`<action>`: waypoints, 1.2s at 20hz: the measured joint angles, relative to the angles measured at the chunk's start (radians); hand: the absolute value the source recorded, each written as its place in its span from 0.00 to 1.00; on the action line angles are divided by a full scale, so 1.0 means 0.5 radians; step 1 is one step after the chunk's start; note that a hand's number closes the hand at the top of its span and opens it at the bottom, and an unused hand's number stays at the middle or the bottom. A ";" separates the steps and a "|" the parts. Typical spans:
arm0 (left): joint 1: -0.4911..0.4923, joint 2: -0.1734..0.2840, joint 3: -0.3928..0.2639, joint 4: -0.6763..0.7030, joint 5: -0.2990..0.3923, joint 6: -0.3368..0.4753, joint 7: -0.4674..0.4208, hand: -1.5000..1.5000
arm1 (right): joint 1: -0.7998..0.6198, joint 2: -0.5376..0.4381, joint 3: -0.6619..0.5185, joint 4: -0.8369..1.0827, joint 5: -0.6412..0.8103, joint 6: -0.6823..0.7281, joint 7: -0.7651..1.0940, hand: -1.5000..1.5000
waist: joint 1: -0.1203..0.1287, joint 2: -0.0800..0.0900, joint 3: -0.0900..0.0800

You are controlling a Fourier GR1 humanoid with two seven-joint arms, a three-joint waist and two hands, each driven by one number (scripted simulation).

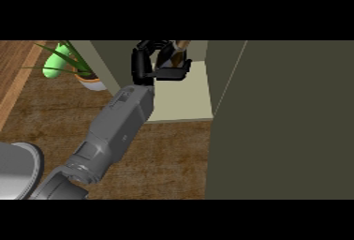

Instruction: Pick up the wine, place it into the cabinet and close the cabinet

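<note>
The left robot hand (155,58), fingers curled round the wine bottle (181,48), holds it inside the open cabinet (187,93) above the shelf, apparently to set it down.

counter (159,154) looks like rough brown woven or grainy wood, matt. strip at its left edge (17,75) is smoother plank wood. cabinet door (290,122) flat olive, matt; cabinet floor (187,98) pale cream, smooth. forearm (117,126) grey, satin metal or plastic. left hand (155,63) glossy black plastic. plant leaves (59,61) shiny green.
</note>
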 measured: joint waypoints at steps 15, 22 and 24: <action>-0.088 -0.005 0.188 0.253 0.059 -0.165 -0.128 1.00 | 0.013 -0.004 0.007 0.011 -0.001 0.025 -0.059 0.00 | -0.023 0.006 0.007; -0.100 -0.001 0.190 0.348 0.015 -0.087 -0.132 0.00 | 0.037 -0.013 0.015 0.007 -0.003 0.040 -0.070 0.00 | -0.032 0.008 0.007; -0.108 -0.002 0.192 0.365 0.003 -0.052 -0.131 0.00 | 0.025 -0.009 0.006 0.018 -0.001 0.039 -0.086 0.00 | -0.031 0.011 0.006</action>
